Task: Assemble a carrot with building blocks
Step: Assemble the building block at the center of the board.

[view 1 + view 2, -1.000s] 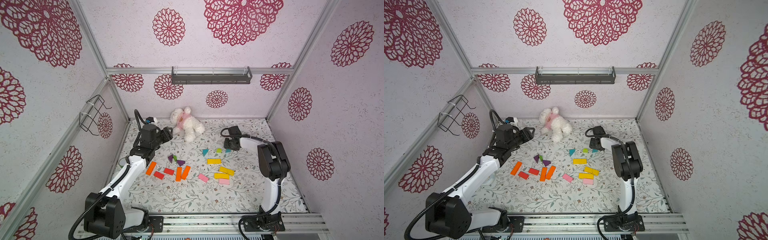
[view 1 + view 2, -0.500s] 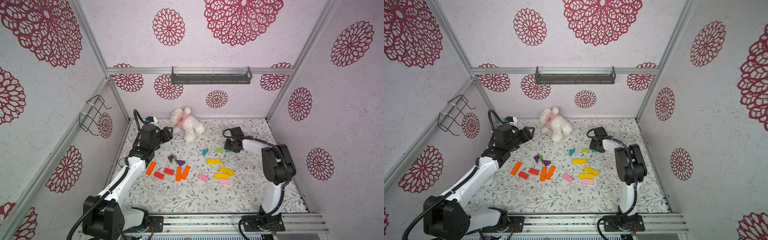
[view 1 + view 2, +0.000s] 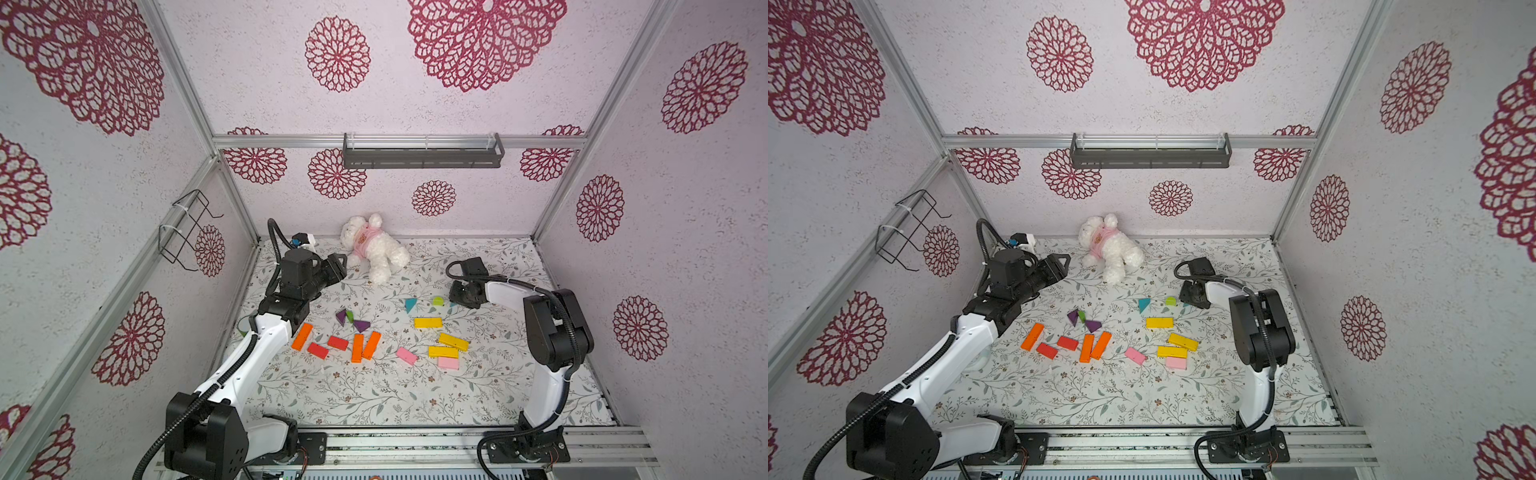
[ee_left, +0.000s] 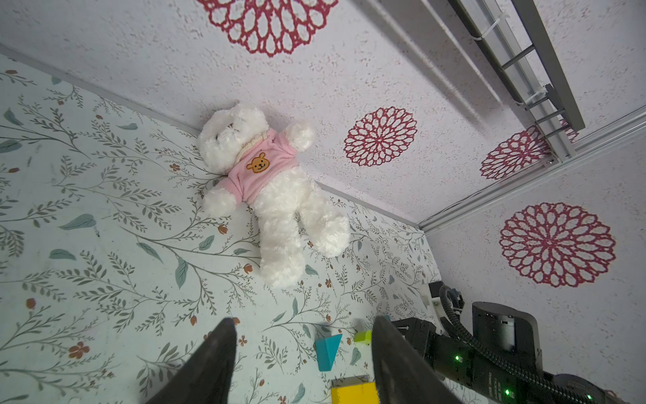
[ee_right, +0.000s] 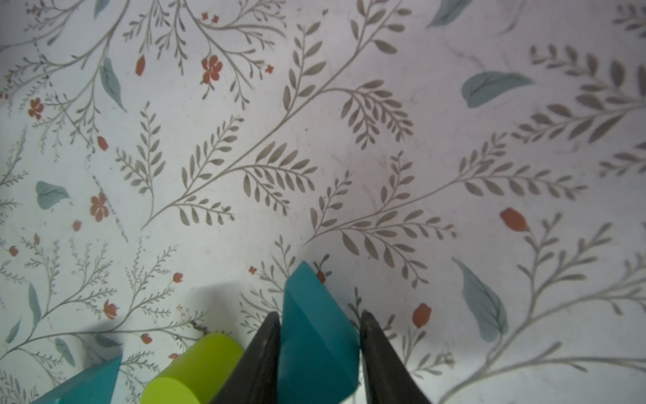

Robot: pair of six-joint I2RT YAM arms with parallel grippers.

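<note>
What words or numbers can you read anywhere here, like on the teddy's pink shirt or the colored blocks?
No readable words, numbers or brands appear.
plush bear, pink shirt: only a little picture of a bear's face, no letters.
Blocks such as the teal triangle and the yellow bar: plain paint, nothing written.
Black arm housing: faint marks, too small to read.

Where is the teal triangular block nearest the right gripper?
In the right wrist view the teal triangular block sits between the right gripper's jaws; in both top views, just right of a lime-green cylinder block.
</note>
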